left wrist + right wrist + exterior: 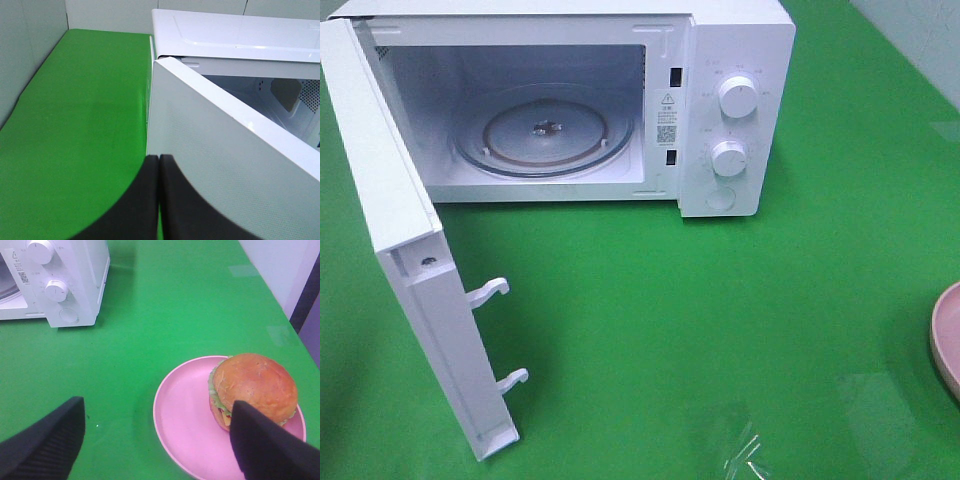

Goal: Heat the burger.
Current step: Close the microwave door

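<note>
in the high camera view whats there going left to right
open microwave door → glass turntable inside the microwave → control knobs → pink plate at the right edge

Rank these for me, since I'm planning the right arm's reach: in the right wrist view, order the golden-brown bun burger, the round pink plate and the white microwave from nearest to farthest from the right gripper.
1. Golden-brown bun burger: partly behind one finger of the open right gripper.
2. Round pink plate: under the burger; too close to separate.
3. White microwave: far across the green cloth.
</note>
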Available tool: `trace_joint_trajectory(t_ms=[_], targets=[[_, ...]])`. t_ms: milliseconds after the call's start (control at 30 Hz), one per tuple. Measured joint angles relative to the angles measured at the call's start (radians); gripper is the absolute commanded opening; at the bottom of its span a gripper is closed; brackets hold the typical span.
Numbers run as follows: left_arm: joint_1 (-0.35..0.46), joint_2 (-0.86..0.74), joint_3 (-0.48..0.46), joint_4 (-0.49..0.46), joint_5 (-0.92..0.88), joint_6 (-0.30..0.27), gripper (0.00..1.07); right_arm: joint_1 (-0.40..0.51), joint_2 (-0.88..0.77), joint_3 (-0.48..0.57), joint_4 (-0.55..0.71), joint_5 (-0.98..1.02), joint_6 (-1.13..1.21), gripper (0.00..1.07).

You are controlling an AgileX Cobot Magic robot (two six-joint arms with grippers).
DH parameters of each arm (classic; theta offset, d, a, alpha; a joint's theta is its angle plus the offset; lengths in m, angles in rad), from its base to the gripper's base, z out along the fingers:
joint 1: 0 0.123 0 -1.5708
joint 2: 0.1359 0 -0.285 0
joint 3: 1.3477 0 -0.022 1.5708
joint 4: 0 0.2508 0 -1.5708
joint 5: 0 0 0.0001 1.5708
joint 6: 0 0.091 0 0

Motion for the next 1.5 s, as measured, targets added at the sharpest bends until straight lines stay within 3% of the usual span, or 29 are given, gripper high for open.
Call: trace_joint_trajectory(t_ms=[433, 767, 900, 1000, 1067, 1500], targets=[[0.0, 0.226, 0.201, 0.003, -0.534, 0.0, 0.0, 0.0, 0.0, 0.0, 0.0, 0.0, 0.0, 0.76], [0.0, 0.374, 0.209, 0.011, -0.649, -0.033, 0.0, 0.0, 0.0, 0.0, 0.0, 0.0, 0.0, 0.76], [0.0, 0.489, 0.21, 0.121, -0.753, -0.113, 0.0, 0.0, 0.0, 0.0, 0.0, 0.0, 0.0, 0.76], [0.0, 0.506, 0.21, 0.153, -0.769, -0.129, 0.0, 0.0, 0.0, 0.0, 0.0, 0.0, 0.0, 0.76], [0.0, 0.59, 0.21, 0.256, -0.856, -0.197, 0.0, 0.0, 0.0, 0.0, 0.0, 0.0, 0.0, 0.76], [0.0, 0.773, 0.209, 0.369, -1.045, -0.264, 0.0, 0.0, 0.0, 0.0, 0.0, 0.0, 0.0, 0.76]])
